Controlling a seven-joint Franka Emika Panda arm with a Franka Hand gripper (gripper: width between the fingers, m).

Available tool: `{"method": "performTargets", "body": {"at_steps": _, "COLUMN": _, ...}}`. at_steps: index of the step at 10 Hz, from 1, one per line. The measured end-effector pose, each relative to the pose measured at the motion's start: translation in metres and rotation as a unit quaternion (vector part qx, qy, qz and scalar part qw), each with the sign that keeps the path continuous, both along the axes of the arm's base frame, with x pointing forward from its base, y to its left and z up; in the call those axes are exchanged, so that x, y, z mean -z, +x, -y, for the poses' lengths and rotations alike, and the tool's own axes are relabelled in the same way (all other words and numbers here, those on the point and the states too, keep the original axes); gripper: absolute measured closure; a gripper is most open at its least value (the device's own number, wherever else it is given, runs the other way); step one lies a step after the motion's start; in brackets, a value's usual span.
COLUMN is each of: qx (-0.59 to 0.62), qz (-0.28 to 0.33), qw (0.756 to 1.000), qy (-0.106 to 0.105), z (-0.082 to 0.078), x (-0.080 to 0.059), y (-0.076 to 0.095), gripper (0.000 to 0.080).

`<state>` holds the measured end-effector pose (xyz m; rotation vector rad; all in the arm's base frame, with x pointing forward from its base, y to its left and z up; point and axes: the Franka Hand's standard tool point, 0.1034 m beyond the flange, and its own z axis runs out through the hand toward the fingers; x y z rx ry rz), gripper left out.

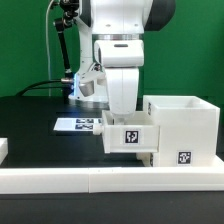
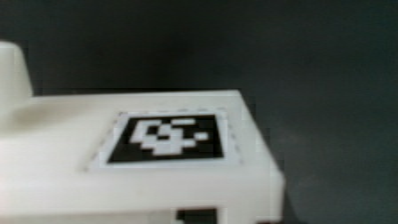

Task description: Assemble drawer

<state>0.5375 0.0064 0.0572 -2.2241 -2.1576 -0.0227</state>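
The drawer's large white casing [image 1: 186,122] stands at the exterior view's right, with a tag low on its front. A smaller white tray [image 1: 130,137] with a square tag sits at the casing's left side, raised off the table. My gripper [image 1: 124,118] comes straight down onto this tray, and its fingers are hidden behind the tray's wall. In the wrist view the tray [image 2: 125,170] and its tag [image 2: 169,137] fill the frame close up and blurred. A dark finger tip [image 2: 205,212] shows at the tray's edge, so the gripper looks shut on the tray.
The marker board [image 1: 78,124] lies flat behind the tray. A long low white border wall [image 1: 100,181] runs along the front. A white piece [image 1: 3,149] sits at the exterior view's left edge. A second white part [image 1: 148,158] shows under the tray by the casing.
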Motion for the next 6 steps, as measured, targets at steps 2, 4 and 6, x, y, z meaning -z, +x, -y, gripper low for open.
{"method": "performTargets", "body": {"at_steps": 2, "qx": -0.009, "qz": 0.002, "qw": 1.000, "qy": 0.000, "z": -0.008, "x": 0.001, "y": -0.001, "gripper": 0.0758}}
{"method": "performTargets", "body": {"at_steps": 4, "qx": -0.018, "qz": 0.009, "qw": 1.000, "qy": -0.005, "z": -0.016, "x": 0.002, "y": -0.001, "gripper": 0.0758}}
{"method": "performTargets", "body": {"at_steps": 6, "qx": -0.010, "qz": 0.009, "qw": 1.000, "qy": -0.007, "z": -0.017, "x": 0.002, "y": -0.001, "gripper": 0.0758}}
